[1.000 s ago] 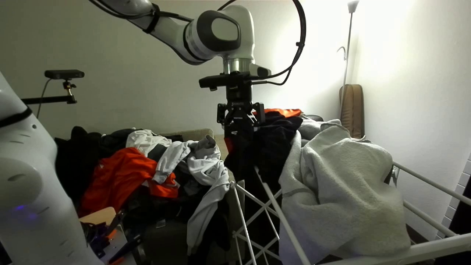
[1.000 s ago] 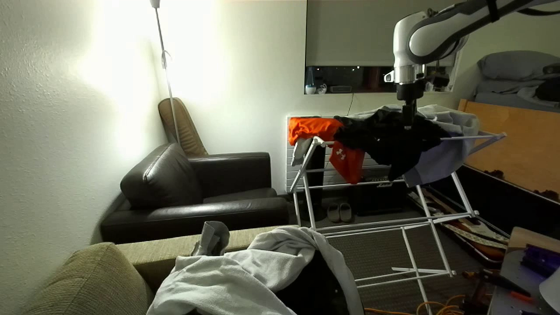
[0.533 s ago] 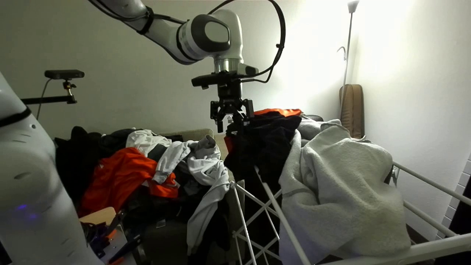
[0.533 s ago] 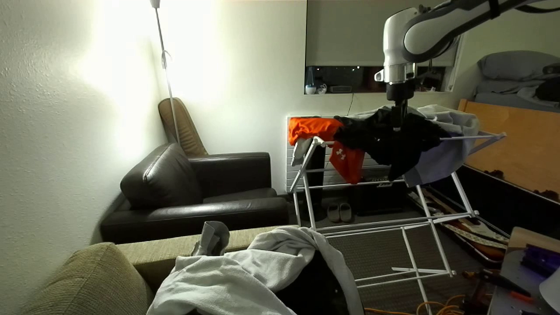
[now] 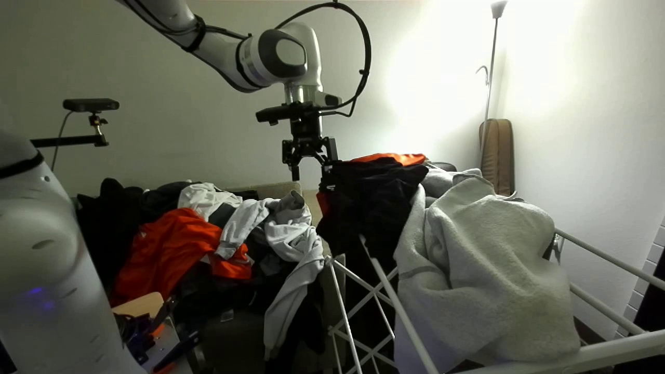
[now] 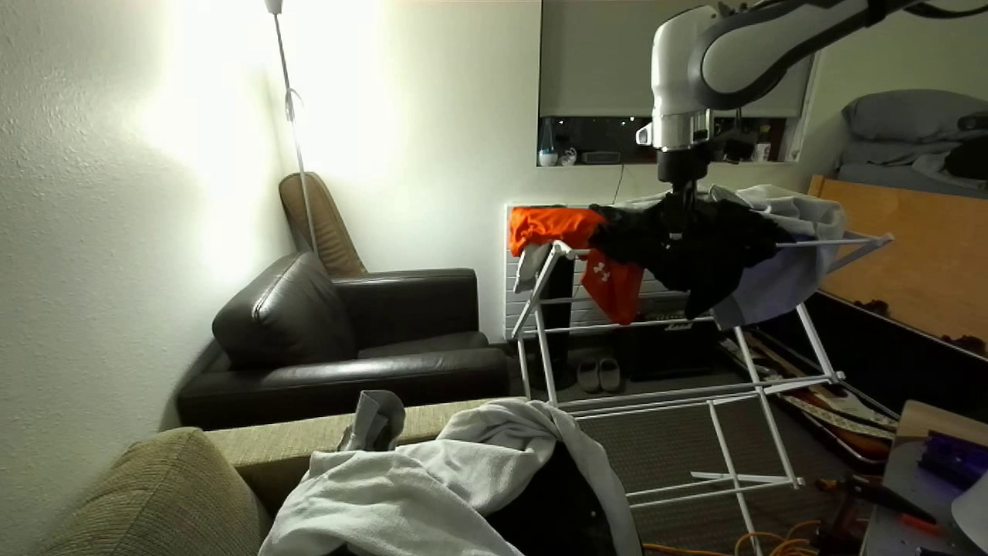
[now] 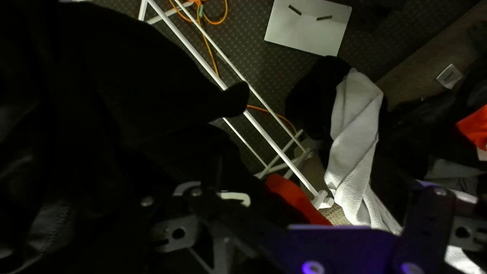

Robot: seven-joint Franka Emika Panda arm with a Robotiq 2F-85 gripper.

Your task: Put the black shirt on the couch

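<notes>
This is a home. In an exterior view, a dark brown leather armchair (image 6: 347, 382) stands left of centre; a beige woven-fabric couch (image 6: 166, 494), strewn with crumpled pale and black clothes (image 6: 409, 486), fills the lower left; a white tubular drying rack (image 6: 817, 340), draped with black, orange and pale cloth garments (image 6: 556, 225), stands right of centre. A plump grey cloth pillow (image 6: 915, 116) lies at upper right; pale slip-on slippers (image 6: 589, 376) rest on dark carpet (image 6: 656, 442) at lower centre.

Dark carpet (image 6: 664, 440) carries a white drying rack (image 6: 695, 391) and slippers (image 6: 610, 375).
</notes>
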